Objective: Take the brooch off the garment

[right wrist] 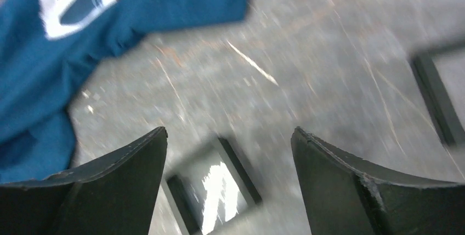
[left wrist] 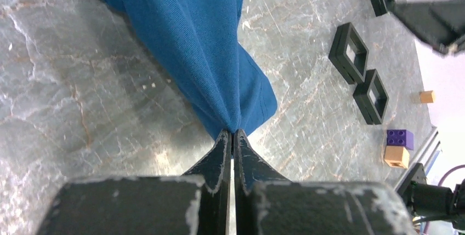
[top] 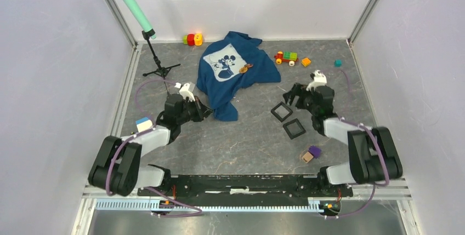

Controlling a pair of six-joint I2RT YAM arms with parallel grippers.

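Left gripper [left wrist: 232, 136] is clamped tight on the shirt [top: 257, 74]'s bottom corner, right gripper [right wrist: 229, 132] hangs wide open over a black square frame [right wrist: 240, 170], and the little orange brooch [top: 245, 68] sits on the shirt just right of the mouse print [top: 222, 64], upper middle of the top view.
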